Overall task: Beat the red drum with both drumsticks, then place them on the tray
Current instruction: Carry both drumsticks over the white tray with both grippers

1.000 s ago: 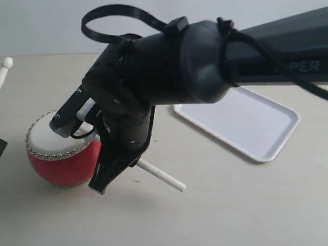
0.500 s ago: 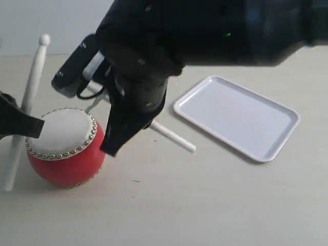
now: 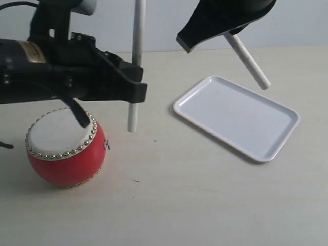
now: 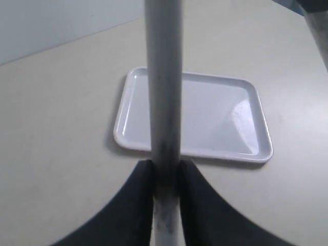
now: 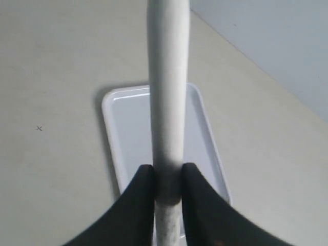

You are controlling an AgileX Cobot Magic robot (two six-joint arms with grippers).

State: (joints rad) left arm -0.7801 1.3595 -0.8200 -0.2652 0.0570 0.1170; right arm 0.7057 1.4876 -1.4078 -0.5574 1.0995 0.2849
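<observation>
The red drum [image 3: 65,147] sits on the table at the left, its off-white skin uncovered. My left gripper [image 3: 134,82] [image 4: 165,169] is shut on one pale drumstick [image 3: 136,61] [image 4: 164,87], held upright just right of the drum. My right gripper [image 3: 225,33] [image 5: 168,174] is shut on the other drumstick [image 3: 248,60] [image 5: 168,82], slanting down above the far side of the white tray [image 3: 266,133] [image 4: 215,102] [image 5: 123,138]. Both stick tips are out of view.
The beige tabletop [image 3: 179,205] stretches in front of the drum and tray. A pale wall [image 3: 297,25] runs behind the table. The left arm's black body [image 3: 51,77] hangs over the drum's far side.
Both arms have lifted off the drum. The right gripper carried its stick up and right over the tray. The left gripper swung its stick rightward, past the drum.
</observation>
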